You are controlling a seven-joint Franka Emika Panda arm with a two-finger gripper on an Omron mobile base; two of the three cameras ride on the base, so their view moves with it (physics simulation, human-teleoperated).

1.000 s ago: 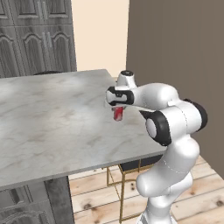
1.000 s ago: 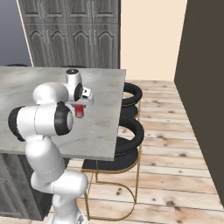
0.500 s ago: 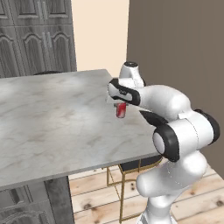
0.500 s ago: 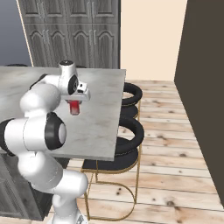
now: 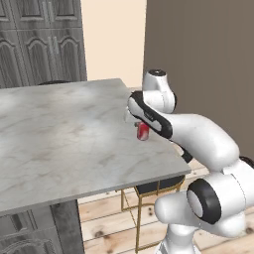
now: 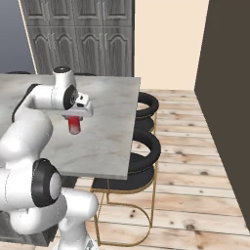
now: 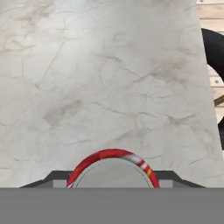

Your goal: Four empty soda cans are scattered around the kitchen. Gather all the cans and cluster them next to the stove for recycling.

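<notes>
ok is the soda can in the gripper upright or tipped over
Upright. In both base views the soda can hangs vertically under the gripper above the marble counter, and the hand view looks straight down on its round top.

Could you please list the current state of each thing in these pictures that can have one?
gripper: shut on the soda can, pointing down over the counter.
soda can: upright, held at its top, lifted off the marble.
counter: bare grey marble under the can.
bar stools: two black seats on gold frames, tucked at the counter's edge, unoccupied.
cabinet doors: closed.
</notes>
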